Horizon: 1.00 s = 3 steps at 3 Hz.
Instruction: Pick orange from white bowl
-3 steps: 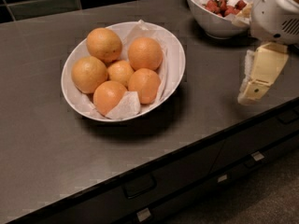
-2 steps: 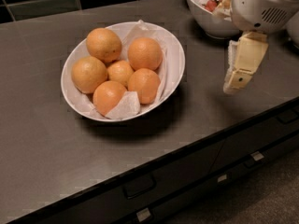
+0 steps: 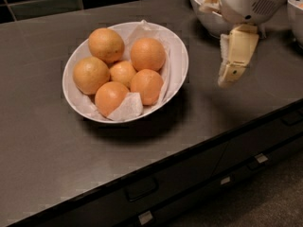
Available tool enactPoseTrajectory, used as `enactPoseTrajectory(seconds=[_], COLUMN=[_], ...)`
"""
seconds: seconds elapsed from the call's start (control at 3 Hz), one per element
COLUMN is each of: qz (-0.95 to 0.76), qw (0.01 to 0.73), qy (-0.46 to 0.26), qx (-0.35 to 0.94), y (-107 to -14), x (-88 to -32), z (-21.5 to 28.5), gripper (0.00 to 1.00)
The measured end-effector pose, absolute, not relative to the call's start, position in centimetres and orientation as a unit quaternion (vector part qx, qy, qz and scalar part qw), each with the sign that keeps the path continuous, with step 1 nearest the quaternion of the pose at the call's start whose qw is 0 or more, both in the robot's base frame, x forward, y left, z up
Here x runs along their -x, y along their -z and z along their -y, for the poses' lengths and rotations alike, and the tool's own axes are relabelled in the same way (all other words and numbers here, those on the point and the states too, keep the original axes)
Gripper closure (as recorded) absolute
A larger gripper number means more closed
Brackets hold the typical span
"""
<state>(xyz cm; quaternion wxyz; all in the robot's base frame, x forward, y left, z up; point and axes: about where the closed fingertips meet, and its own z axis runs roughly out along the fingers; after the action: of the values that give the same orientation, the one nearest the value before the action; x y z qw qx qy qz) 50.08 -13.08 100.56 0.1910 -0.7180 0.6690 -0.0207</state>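
Note:
The white bowl (image 3: 179,60) is a wide oval dish lined with crumpled white paper, standing on the dark counter left of centre. It holds several oranges. The orange (image 3: 148,54), large and deep reddish-orange, lies at the bowl's far right side. A similar one (image 3: 147,85) lies just in front of it, and paler fruits lie to the left. My gripper (image 3: 230,75) hangs down from the white arm housing (image 3: 248,4) over the counter, to the right of the bowl and apart from it. It holds nothing.
A smaller, deeper white bowl (image 3: 204,14) stands at the back right, partly hidden by my arm. Another white dish (image 3: 296,20) is cut off at the right edge. The counter's front edge runs diagonally, with drawers (image 3: 142,188) below. Dark tiles back the counter.
My gripper has moved left and slightly away from the front edge, closer to the white bowl. The bowl and the oranges have not moved.

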Motion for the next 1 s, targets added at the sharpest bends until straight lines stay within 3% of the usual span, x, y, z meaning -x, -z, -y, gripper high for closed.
enactPoseTrajectory(seconds=[0.67, 1.0], qz=[-0.569, -0.564], qw=[0.194, 0.200], qy=[-0.016, -0.015], qx=[0.799, 0.801], y=[-99.2, -99.4], x=[-55.0, -55.5], z=[5.1, 4.5], gripper=[0.00, 0.00])
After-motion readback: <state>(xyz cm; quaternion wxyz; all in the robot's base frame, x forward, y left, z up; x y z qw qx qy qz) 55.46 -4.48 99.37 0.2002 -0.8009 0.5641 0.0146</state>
